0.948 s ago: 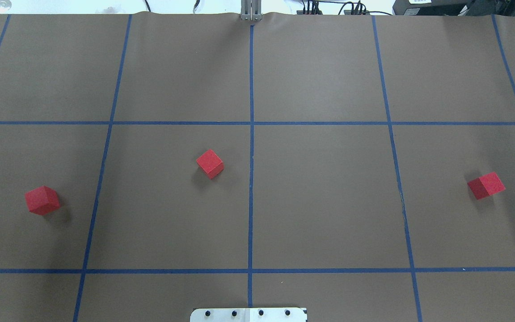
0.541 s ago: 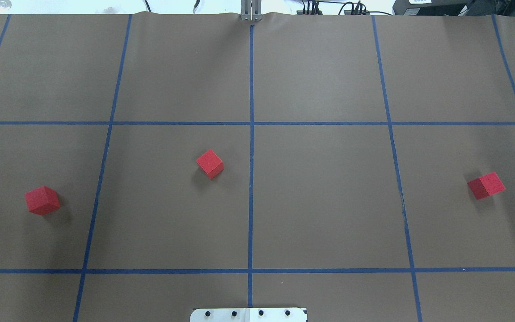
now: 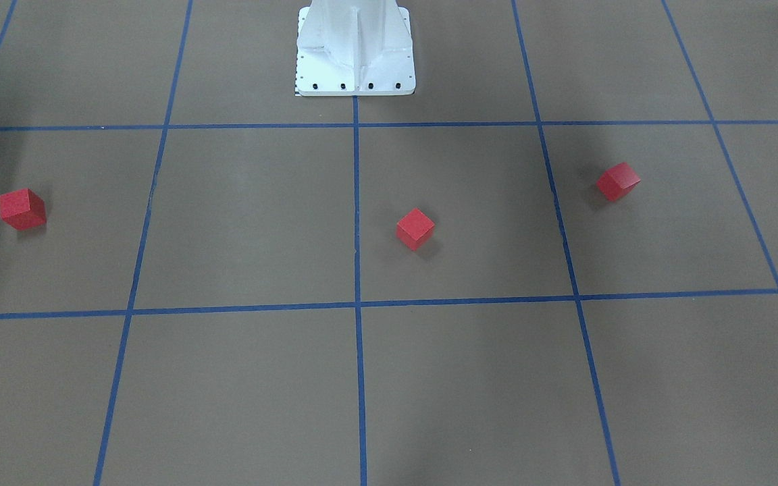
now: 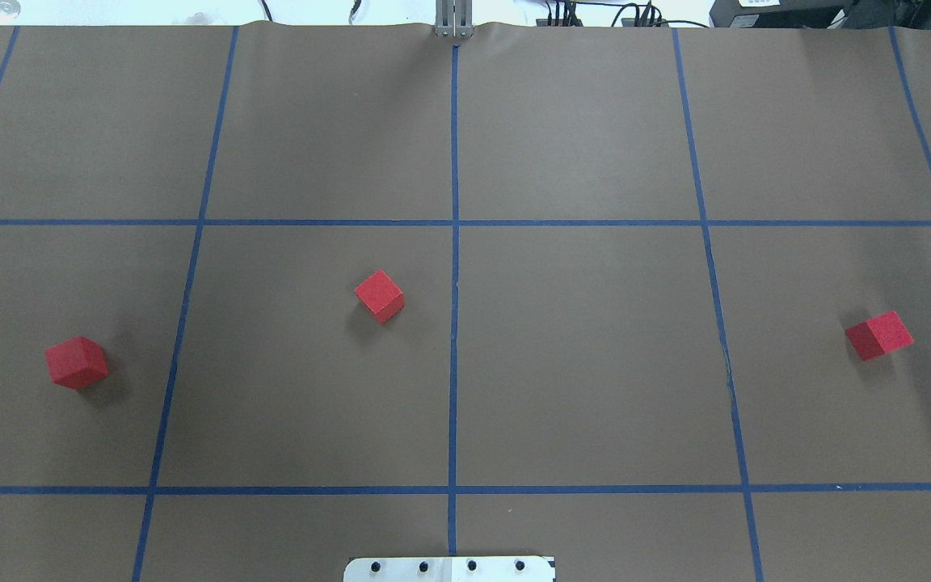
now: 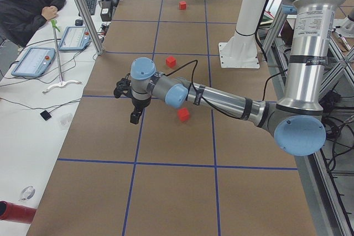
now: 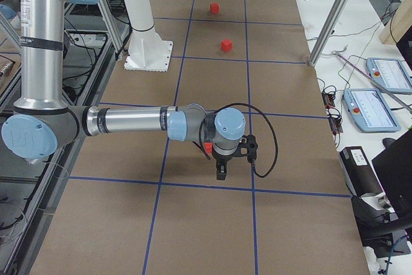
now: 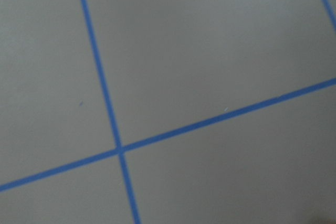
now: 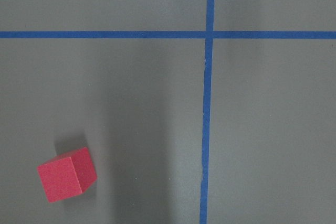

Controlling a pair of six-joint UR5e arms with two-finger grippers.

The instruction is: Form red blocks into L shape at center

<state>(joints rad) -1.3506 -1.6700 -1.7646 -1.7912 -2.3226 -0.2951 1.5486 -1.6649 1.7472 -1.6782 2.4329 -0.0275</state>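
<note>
nothing has shifted in the overhead view since the earlier frames: all three red blocks [image 4: 380, 296] sit where they were, and neither arm has entered that view. the table [image 4: 595, 388] carries a brown sheet gridded with blue tape. the left arm [image 5: 221, 100] reaches high over its end of the table, and the right arm [image 6: 129, 122] does the same at the other end. we judge each is staged on its own side to fetch the nearest cube. the left-hand block [image 4: 76, 363] and right-hand block [image 4: 879, 335] lie far out to either side. the middle block [image 4: 380, 296] sits near the center [image 4: 455, 222] but off it, towards the robot and its left. no two cubes touch, so the l is not begun. the left pincer [image 5: 134, 115] and right pincer [image 6: 221, 172] hang pointing down. whether they are wide or narrow we cannot tell. the right wrist view has the right-hand block at its lower left, so that pincer is not yet over it.
</note>
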